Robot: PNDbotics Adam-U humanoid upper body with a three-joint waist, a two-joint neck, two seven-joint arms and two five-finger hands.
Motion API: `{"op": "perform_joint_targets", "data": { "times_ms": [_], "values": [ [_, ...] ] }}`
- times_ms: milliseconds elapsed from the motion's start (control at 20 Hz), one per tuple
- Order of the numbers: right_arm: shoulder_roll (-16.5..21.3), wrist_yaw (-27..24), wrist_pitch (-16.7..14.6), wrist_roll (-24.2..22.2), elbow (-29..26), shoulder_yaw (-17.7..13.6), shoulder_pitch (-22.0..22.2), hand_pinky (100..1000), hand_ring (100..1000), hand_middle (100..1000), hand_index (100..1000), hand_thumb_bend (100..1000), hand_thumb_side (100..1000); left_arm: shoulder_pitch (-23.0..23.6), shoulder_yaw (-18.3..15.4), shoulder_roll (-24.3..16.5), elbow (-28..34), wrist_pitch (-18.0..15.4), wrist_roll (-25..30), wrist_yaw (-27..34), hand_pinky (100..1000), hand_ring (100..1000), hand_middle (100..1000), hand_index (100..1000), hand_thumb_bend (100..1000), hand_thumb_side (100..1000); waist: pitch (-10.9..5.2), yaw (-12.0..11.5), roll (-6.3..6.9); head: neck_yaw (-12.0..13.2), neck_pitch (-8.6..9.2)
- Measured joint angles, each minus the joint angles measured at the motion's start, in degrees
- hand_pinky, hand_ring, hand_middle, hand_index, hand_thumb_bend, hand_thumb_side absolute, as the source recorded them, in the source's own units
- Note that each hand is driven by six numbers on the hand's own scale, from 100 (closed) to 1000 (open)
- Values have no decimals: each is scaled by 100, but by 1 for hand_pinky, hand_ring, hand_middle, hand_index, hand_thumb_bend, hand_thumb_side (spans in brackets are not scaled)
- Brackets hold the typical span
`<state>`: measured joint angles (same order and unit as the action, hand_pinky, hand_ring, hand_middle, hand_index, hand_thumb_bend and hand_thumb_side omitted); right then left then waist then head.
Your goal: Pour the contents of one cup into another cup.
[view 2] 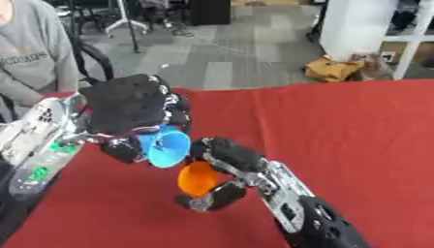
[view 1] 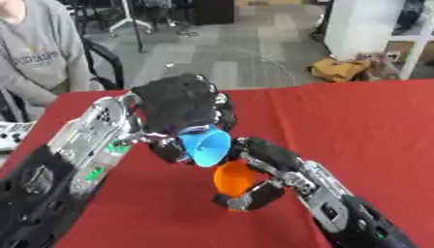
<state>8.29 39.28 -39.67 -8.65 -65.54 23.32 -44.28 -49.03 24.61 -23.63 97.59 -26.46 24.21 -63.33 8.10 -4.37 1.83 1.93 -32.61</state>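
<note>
The right hand (view 1: 263,172), nearest, has its fingers curled round the orange cup (view 1: 232,178); just above it the left hand (view 1: 178,116) grips the blue cup (view 1: 206,147), tipped over; pouring seems underway over the red table (view 1: 356,126); next, I think, tilt further, rims aligned.

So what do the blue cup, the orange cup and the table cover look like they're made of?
Blue cup: probably plastic, with one even, smooth colour and a thin rim. Orange cup: likely the same plastic, uniform and slightly glossy. Table cover: seems red cloth, matte with no shine.
</note>
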Motion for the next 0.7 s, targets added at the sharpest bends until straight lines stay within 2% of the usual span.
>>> {"op": "perform_joint_targets", "data": {
  "times_ms": [700],
  "values": [
    [-11,0,-2,-11,12,1,0,460,370,477,866,351,524,-83,16,144,-16,122,-103,-273,406,287,332,630,653,100,0,10,-3,0,2]
  ]
}}
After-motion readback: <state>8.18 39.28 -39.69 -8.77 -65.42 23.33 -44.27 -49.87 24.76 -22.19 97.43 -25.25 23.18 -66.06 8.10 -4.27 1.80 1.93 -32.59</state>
